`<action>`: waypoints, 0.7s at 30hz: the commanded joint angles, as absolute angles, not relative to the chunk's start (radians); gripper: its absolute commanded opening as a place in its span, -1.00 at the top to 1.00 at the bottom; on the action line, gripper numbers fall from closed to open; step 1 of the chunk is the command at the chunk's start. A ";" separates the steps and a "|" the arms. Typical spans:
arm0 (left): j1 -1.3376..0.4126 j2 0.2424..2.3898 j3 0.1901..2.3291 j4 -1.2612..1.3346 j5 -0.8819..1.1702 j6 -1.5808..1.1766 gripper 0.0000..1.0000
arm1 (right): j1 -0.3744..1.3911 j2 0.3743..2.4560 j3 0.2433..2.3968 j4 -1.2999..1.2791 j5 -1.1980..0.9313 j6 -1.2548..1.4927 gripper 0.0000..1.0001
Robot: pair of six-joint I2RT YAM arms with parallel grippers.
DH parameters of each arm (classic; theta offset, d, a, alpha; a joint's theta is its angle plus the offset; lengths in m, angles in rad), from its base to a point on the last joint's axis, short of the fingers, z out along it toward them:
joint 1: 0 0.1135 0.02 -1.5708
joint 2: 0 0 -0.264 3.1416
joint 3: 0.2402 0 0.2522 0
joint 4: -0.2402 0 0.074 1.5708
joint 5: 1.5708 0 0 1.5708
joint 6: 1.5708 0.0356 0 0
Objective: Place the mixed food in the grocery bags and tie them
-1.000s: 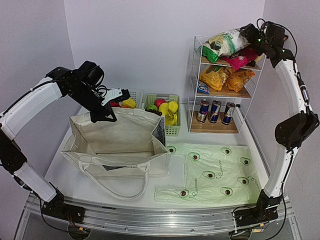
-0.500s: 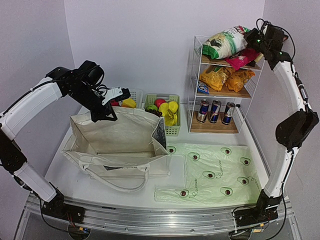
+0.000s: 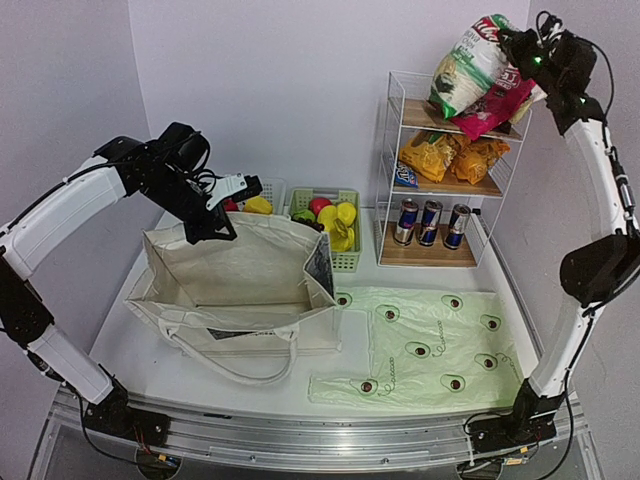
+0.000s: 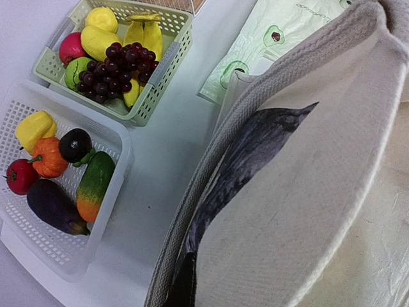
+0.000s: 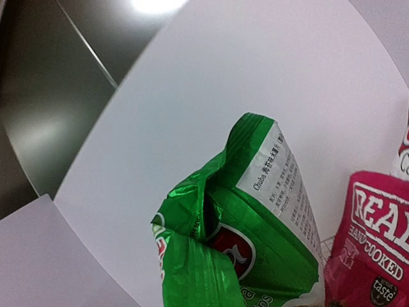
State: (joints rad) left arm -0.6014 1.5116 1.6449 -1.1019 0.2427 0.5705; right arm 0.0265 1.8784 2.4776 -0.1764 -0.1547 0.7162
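Note:
High above the wire rack (image 3: 390, 150), my right gripper (image 3: 517, 58) is shut on the top of a green-and-white snack packet (image 3: 463, 65) (image 5: 255, 256), which is tilted up on the top shelf. A pink packet (image 3: 492, 108) (image 5: 377, 243) tilts up beside it; I cannot tell if it is caught too. My left gripper (image 3: 220, 207) is shut on the back rim of the beige canvas tote (image 3: 240, 270) (image 4: 211, 160), holding its mouth open. The pale-green avocado bag (image 3: 430, 345) (image 4: 268, 38) lies flat on the table to the right.
The rack's lower shelves hold orange packets (image 3: 450, 155), a small blue packet (image 3: 405, 177) and drink cans (image 3: 430, 222). A green basket (image 3: 345, 260) with grapes (image 4: 118, 64) and yellow fruit stands behind the tote, beside a white basket (image 4: 38, 224) of vegetables.
The right gripper has shut on the green-and-white packet and tilted it up on the top shelf, and the pink packet has tipped up alongside. The left arm and the tote have stayed put.

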 commanded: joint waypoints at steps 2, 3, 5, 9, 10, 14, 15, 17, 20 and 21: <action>-0.604 1.500 1.652 -1.004 0.256 0.556 1.00 | 0.023 1.674 2.460 -0.010 -0.249 0.786 1.00; -0.603 1.503 1.654 -1.002 0.254 0.559 1.00 | 0.023 1.655 2.436 -0.010 -0.262 0.809 1.00; -0.603 1.509 1.654 -0.996 0.245 0.566 1.00 | 0.027 1.617 2.389 0.004 -0.294 0.854 1.00; -0.603 1.519 1.664 -0.991 0.240 0.578 1.00 | 0.103 1.558 2.278 0.048 -0.343 0.918 1.00; -0.603 1.523 1.672 -0.992 0.239 0.580 1.00 | 0.145 1.554 2.271 0.050 -0.358 0.902 1.00; -0.603 1.542 1.701 -0.999 0.223 0.588 1.00 | 0.368 1.605 2.315 0.007 -0.430 0.825 1.00; -0.603 1.545 1.702 -0.998 0.215 0.593 1.00 | 0.409 1.624 2.317 0.013 -0.451 0.824 1.00; -0.603 1.546 1.697 -0.993 0.202 0.599 1.00 | 0.487 1.645 2.281 0.033 -0.483 0.807 1.00; -0.603 1.549 1.692 -0.987 0.194 0.607 1.00 | 0.595 1.657 2.181 0.112 -0.542 0.776 1.00; -0.603 1.550 1.693 -0.983 0.194 0.609 1.00 | 0.628 1.661 2.155 0.137 -0.567 0.767 1.00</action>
State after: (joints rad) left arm -0.6014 1.5468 1.6501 -1.0525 0.2013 0.5991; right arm 0.5168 1.6420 2.2368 0.0097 -0.4542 0.8132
